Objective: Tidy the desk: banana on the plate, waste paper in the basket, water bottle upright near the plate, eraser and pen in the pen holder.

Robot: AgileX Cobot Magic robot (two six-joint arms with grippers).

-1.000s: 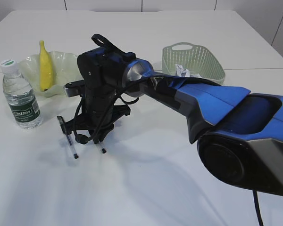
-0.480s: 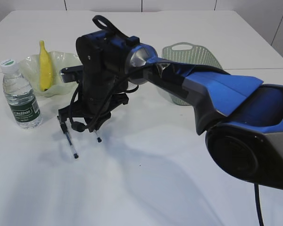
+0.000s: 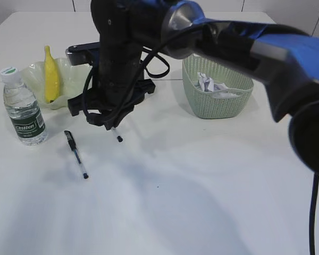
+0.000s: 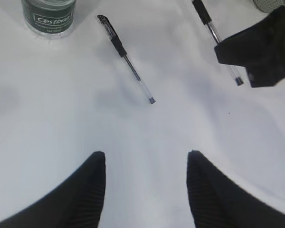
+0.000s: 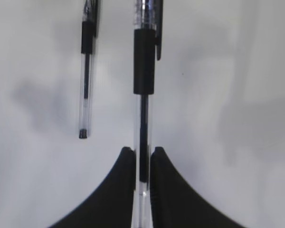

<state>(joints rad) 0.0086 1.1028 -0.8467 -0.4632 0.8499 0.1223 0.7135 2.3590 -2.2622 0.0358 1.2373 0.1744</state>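
My right gripper [image 3: 109,123] reaches across to the left half of the table and is shut on a clear pen with a black grip [image 3: 117,135], which hangs tip down above the table. In the right wrist view the pen [image 5: 144,71] runs straight out from between the closed fingers [image 5: 126,190]. Another pen [image 3: 75,154] lies flat on the table to its left. The banana [image 3: 51,74] rests on the pale green plate [image 3: 74,69]. The water bottle [image 3: 24,109] stands upright beside it. Waste paper [image 3: 210,84] lies in the basket [image 3: 218,103]. My left gripper [image 4: 145,156] hovers open and empty. Eraser and pen holder are out of view.
The blue right arm [image 3: 266,48] spans the right and upper part of the exterior view and hides the table behind it. In the left wrist view the lying pen [image 4: 127,59] and the bottle's base [image 4: 50,14] sit ahead of the open fingers.
The right gripper has risen from the table and shifted away from the camera with the pen in it. The other pen stayed where it lay. The left gripper shows no change.
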